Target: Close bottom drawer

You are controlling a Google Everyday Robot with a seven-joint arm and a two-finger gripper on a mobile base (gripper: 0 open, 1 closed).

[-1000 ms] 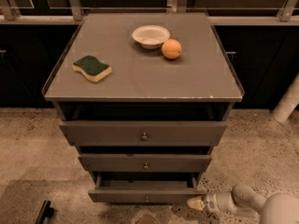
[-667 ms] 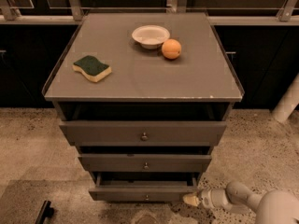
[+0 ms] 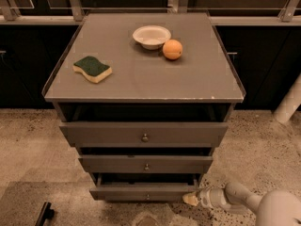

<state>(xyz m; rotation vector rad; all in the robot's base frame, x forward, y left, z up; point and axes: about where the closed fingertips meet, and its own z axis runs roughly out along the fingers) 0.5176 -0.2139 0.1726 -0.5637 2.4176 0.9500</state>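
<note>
Closing progress: the bottom drawer (image 3: 141, 190) is seen pulled out at the foot of the cabinet (image 3: 141, 81), with a dark gap above its front; closure is judged not yet done.
Gripper: the gripper (image 3: 190, 199) is placed low at the drawer's right front corner, touching or just beside it; how wide it is set cannot be told.
Remaining: the front is to be pushed in flush.

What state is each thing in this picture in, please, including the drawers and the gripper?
Bottom drawer, open, not yet pushed in.
Middle drawer, open a little.
Top drawer, open a little.
Gripper, low near the floor, at the right end of the bottom drawer's front.
Bowl, upright and empty.
Orange, whole, right beside the bowl.
Sponge, lying flat, green side up.
</note>
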